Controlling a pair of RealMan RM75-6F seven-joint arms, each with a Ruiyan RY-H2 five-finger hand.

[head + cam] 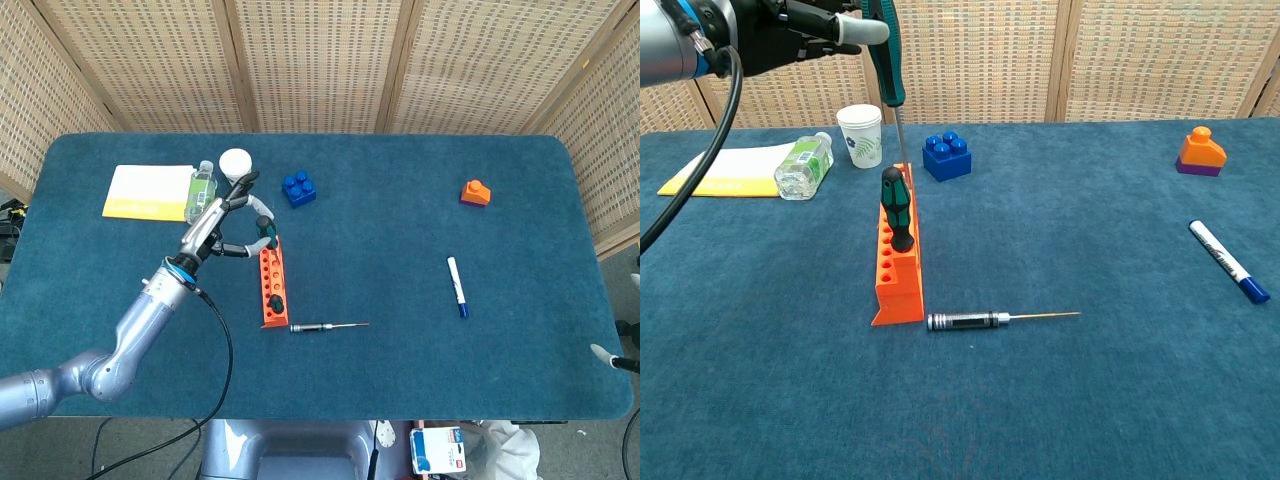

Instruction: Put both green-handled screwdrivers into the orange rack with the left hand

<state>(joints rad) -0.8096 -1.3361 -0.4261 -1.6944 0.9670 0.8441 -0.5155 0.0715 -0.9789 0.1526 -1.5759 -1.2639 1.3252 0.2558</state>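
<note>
**Spotter:** Two green-handled drivers in play. Start at the near edge of the table (970, 420), work back.

**Operator:** Nearest, low centre of the chest view: metal-handled precision screwdriver (985, 320) lying flat, its handle end just beside the near end of the orange rack (896, 270). Rack runs away from me, left of centre. One green-handled screwdriver (896, 206) stands upright in it, toward the near half.

**Spotter:** Second one?

**Operator:** My left hand (228, 218) grips the second green-handled screwdriver (887, 55) by the handle, upper left of the chest frame. Fingers are clamped round it, shaft pointing down, roughly vertical. Tip sits at the far end of the rack; I cannot tell whether it touches or has entered a hole. From the head view the hand hangs just left of the rack's far end.

**Spotter:** Right hand?

**Operator:** Neither camera shows it clearly; only a sliver at the lower right edge of the head view, so I cannot tell what it is.

**Spotter:** Right side, then far row.

**Operator:** Right edge, mid-depth: white marker (1228, 262) with a blue cap, lying at an angle. Farther back: orange block (1198, 151). Far row, centre to left: blue brick (946, 156), white paper cup (861, 135), clear bottle (805, 165) on its side, yellow pad (720, 171).
</note>
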